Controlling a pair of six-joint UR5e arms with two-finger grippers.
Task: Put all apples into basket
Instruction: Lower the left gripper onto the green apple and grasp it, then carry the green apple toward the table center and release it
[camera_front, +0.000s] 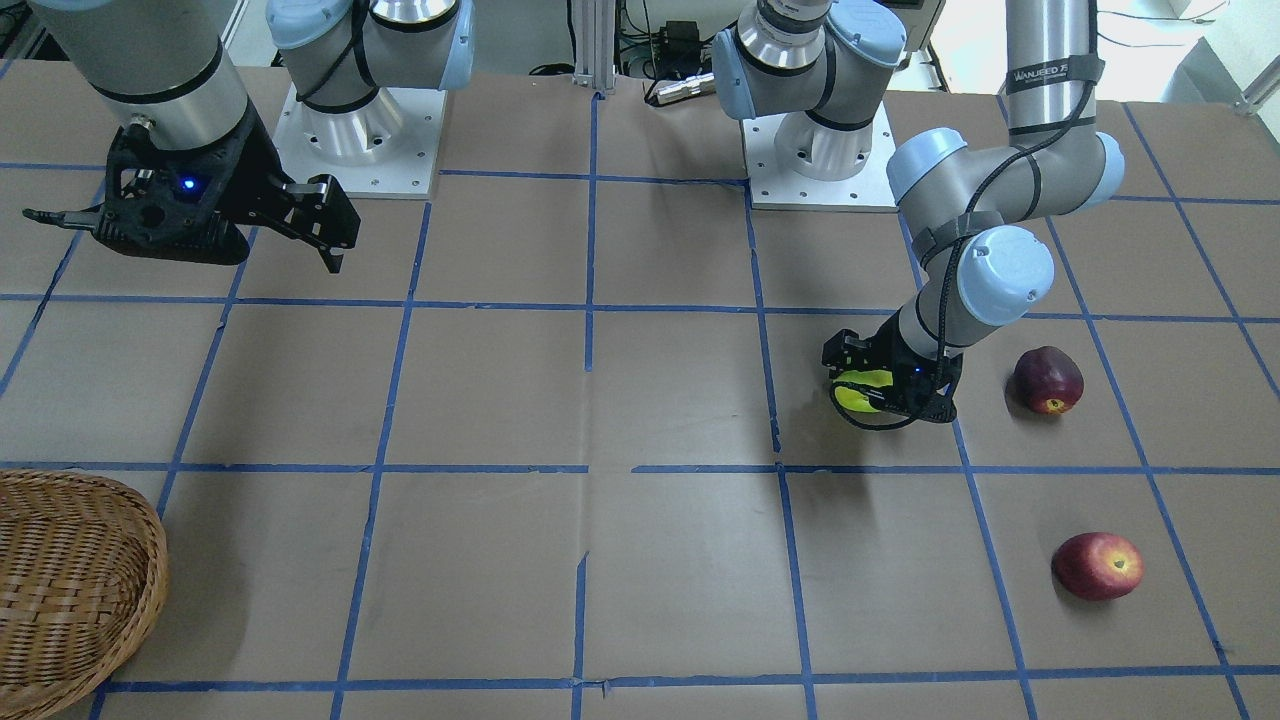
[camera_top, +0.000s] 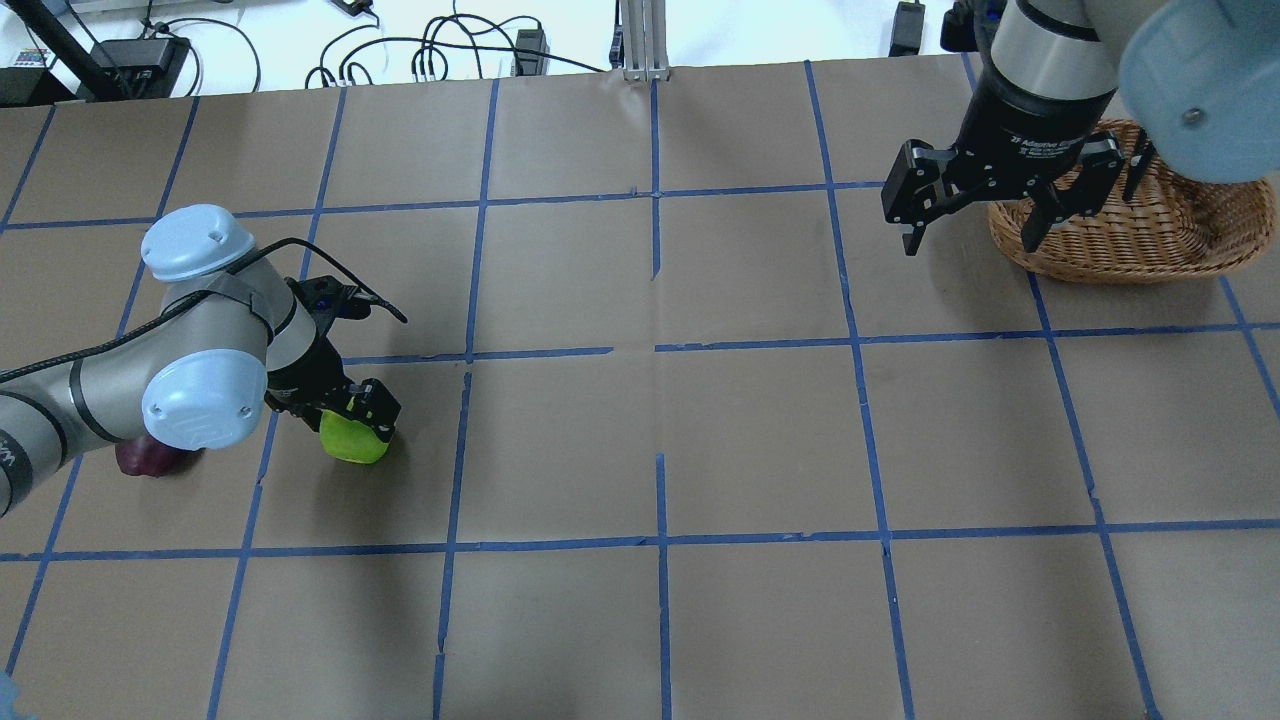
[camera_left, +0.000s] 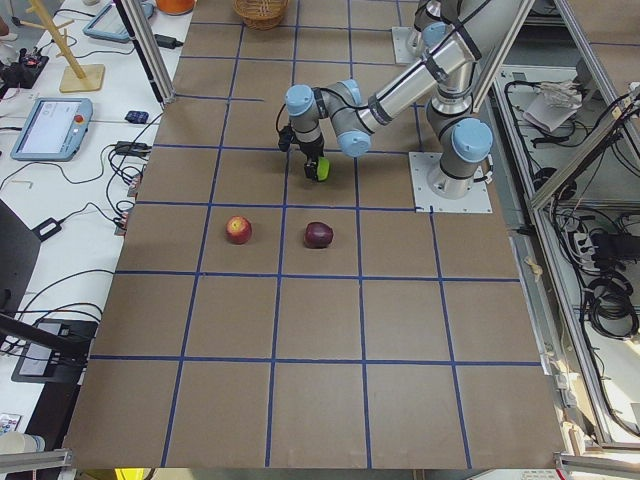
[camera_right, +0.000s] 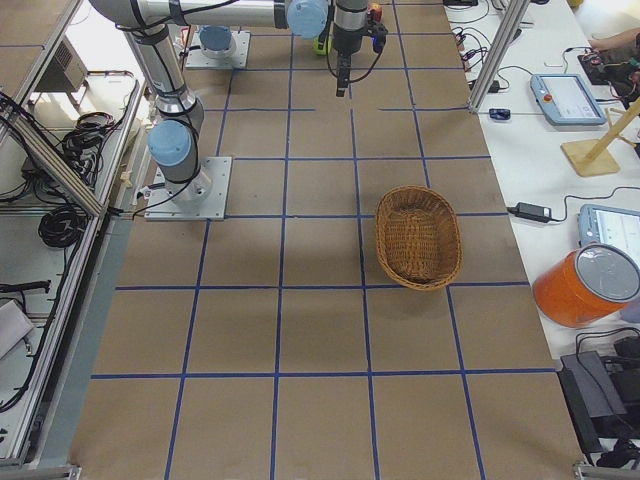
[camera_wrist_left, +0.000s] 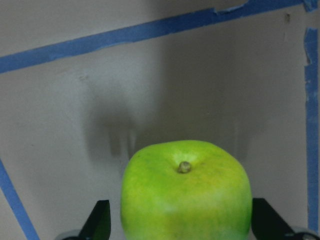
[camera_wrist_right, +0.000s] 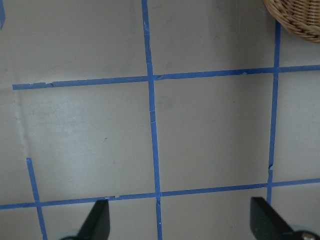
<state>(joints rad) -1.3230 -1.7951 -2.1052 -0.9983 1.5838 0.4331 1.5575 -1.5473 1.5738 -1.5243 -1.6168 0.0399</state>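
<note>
We see the left gripper (camera_top: 358, 418) starting to close on the bright yellow-green round apple (camera_wrist_left: 185, 195) between its two black fingers. The apple's stem dimple is turned toward the wrist camera. The gripper is low over the brown paper-covered table (camera_front: 640, 400), which is marked into squares with blue tape, and we cannot tell whether the fruit touches the paper. The dark maroon-purple apple (camera_front: 1048, 379) with a yellow spot lies on the table near this gripper, on the arm's outer side. The red apple (camera_front: 1097, 566) with a yellowish stem dimple lies apart from both, nearer the operators' edge. The light brown woven wicker basket (camera_top: 1150, 235) sits well away on the robot's right side. The right gripper (camera_top: 968, 238) hangs above the table just beside the basket, its fingers spread wide.
</note>
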